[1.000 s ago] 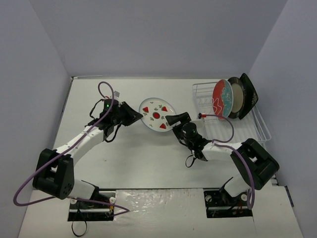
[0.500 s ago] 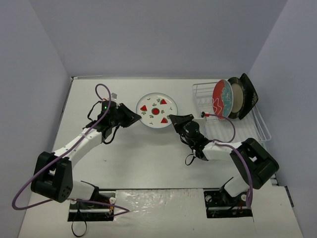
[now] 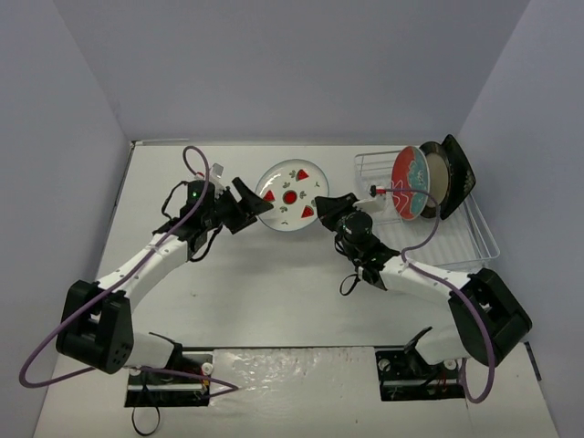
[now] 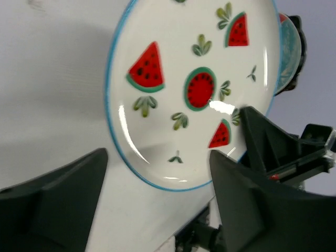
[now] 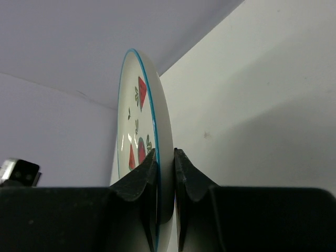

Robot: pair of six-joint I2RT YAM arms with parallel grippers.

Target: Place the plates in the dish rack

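Since a second ago the left gripper (image 3: 252,203) has let go of the watermelon plate (image 3: 292,195), and its jaws now stand apart at the plate's left edge. The right gripper (image 5: 165,158) has clamped onto the plate's right rim. The plate is held face up between them, left of the dish rack (image 3: 477,230), which holds three plates (image 3: 412,182).

White table (image 3: 255,297), walls on three sides; dish rack (image 3: 470,233) sits directly on it, far right corner.

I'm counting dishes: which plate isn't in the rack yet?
The white watermelon plate, held by its rim in the right tool; the other three plates stand in the dish rack.
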